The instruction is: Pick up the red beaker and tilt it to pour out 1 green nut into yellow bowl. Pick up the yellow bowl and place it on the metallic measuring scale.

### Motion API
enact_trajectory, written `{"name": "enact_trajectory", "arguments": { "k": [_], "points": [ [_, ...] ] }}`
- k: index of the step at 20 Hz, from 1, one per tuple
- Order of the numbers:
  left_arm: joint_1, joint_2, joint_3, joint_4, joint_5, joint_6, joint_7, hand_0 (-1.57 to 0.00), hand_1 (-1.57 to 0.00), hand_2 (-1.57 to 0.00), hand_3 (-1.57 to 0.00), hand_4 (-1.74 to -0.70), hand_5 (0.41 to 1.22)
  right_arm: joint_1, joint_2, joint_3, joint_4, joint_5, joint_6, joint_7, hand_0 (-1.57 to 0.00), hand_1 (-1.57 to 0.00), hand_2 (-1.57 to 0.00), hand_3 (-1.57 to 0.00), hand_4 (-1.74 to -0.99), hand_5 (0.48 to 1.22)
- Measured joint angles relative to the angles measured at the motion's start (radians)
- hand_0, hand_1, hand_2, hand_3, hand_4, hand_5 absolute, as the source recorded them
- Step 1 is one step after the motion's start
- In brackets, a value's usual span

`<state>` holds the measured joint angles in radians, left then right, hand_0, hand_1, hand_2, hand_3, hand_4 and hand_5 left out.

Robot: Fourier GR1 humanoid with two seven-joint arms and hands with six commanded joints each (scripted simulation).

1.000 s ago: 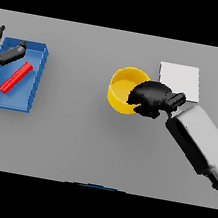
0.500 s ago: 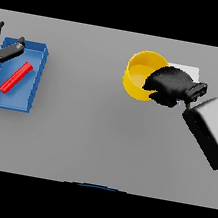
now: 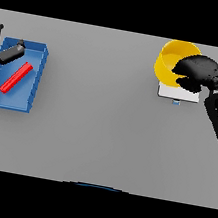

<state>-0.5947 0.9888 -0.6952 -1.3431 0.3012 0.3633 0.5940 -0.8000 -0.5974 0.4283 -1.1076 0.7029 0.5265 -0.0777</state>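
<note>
**A:** Since half a second ago, the bowl (image 3: pixel 171 61) has travelled up and to the right with the right hand (image 3: pixel 198 72), and it now hangs over the far part of the scale (image 3: pixel 177 93).

**B:** How does the hand hold it?

**A:** Its dark fingers are curled over the bowl's right rim, grasping it. The white forearm enters from the right edge.

**B:** Where is the scale, exactly?

**A:** It is a pale square plate directly beneath and slightly nearer than the bowl. Only its near strip shows; the bowl and hand cover the rest. Whether the bowl already touches it cannot be told.

**B:** Which step is this?

**A:** By the look of it, the last one: setting the bowl on the scale. The next move likely calls for bringing the bowl a little nearer to centre it, lowering it, then loosening the fingers.

**B:** And the other side?

**A:** The left hand (image 3: pixel 4 52) rests at the left edge, fingers relaxed, over the far corner of a blue tray (image 3: pixel 36 80) holding a red bar (image 3: pixel 16 77).

**B:** Any obstacles?

**A:** None near the scale; bare grey table (image 3: pixel 96 109) lies between tray and scale. The bowl sits close to the table's far edge, so room lies nearward.
</note>
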Motion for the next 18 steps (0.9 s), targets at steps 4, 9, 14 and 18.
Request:
{"name": "enact_trajectory", "arguments": {
  "k": [4,9,14,18],
  "points": [
    [-0.007,0.010,0.008,0.009,0.003,-0.011,0.001,0.00,0.00,0.00,0.00,-0.82,0.765,-0.025,-0.005,-0.002,0.122,0.006,-0.056,-0.042,-1.57,-1.57,-1.57,-1.21,-1.722,1.221],
    [0.006,0.021,0.006,-0.006,0.006,-0.009,0.010,0.00,0.00,0.00,0.00,-0.81,0.753,-0.060,0.025,0.010,0.300,0.017,-0.137,-0.077,-1.57,-1.57,-1.57,-1.39,-1.724,1.221],
    [-0.011,-0.001,-0.004,0.027,0.003,-0.010,0.002,0.00,0.00,0.00,0.00,-0.80,0.729,-0.077,0.065,0.023,0.411,0.022,-0.206,-0.078,-1.57,-1.50,-1.56,-1.50,-1.727,1.221],
    [-0.009,0.003,-0.001,0.014,0.009,-0.005,0.006,0.00,0.00,0.00,0.00,-0.81,0.734,-0.090,0.089,0.033,0.482,0.023,-0.246,-0.098,-1.55,-1.42,-1.57,-1.48,-1.721,1.221]
  ]
}}
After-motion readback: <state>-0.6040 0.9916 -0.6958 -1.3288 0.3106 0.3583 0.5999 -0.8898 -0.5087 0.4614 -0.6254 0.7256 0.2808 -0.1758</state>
